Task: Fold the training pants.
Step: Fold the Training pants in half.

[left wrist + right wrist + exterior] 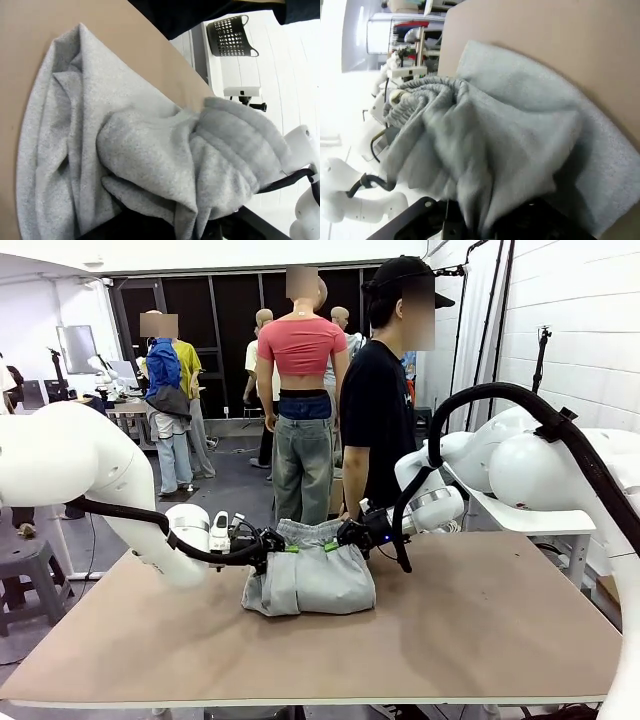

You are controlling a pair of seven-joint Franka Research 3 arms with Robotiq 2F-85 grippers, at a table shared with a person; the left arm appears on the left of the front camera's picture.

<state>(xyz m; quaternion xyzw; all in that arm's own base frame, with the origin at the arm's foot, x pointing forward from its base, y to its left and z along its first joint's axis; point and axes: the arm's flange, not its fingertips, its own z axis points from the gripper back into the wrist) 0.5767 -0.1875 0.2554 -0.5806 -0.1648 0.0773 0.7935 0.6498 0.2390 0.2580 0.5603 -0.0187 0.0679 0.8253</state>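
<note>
from the front, the training pants lie bunched on the bench with the left hand and right hand clamped on their waistband corners; both wrist views show folded grey cloth covering the fingers.

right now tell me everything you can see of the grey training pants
The training pants are light grey soft jersey, bunched into a folded heap on the brown table near its far edge. The ribbed gathered waistband lies on top at the far side. The left gripper and right gripper meet the cloth at either end of the waistband, which drapes over their jaws in the wrist views.
</note>
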